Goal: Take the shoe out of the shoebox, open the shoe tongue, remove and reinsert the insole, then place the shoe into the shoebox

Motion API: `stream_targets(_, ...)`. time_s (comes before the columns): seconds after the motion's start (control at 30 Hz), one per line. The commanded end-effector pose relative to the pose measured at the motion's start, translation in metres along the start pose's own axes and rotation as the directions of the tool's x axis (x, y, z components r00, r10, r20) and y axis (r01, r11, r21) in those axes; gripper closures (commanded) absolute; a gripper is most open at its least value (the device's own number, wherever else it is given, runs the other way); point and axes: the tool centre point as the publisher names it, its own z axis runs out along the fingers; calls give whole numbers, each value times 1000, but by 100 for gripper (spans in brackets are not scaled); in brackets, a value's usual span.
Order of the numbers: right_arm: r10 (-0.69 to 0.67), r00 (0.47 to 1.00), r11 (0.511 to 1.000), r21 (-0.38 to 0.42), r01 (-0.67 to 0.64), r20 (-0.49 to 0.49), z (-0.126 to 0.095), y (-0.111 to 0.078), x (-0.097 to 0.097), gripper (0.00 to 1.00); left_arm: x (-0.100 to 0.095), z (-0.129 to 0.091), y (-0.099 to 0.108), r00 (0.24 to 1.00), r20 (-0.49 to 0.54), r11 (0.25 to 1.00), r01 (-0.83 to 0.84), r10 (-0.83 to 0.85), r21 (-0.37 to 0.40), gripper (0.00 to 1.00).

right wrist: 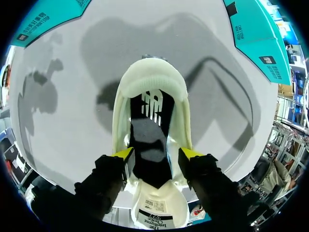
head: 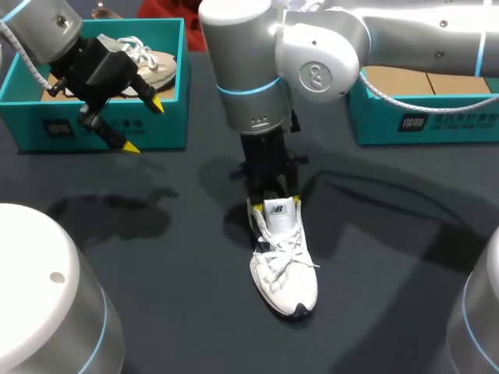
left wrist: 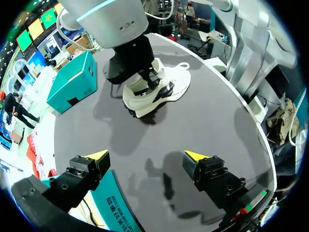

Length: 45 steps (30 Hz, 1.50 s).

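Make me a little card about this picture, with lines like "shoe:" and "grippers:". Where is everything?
white shoe: on the table, outside both boxes
right gripper: open, tips inside the shoe's opening, above the dark insole
left gripper: open, empty, over the left shoebox's front wall
left shoebox: holds a beige shoe
right shoebox: no shoe visible inside
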Motion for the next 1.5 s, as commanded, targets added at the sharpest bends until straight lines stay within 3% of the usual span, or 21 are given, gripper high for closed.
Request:
stream_targets(0.03,-4,1000,1000,1,4,-9,4,0,-1,0,-1,1,0,1000,-2,1000,0,0,0,0)
stream_targets(0.43,-18,1000,1000,-2,18,-7,3,-7,0,0,-1,1,0,1000,-2,1000,0,0,0,0)
stream_targets(1.5,98,995,993,-56,-99,-16,-10,-71,-5,0,-1,1,0,1000,-2,1000,0,0,0,0)
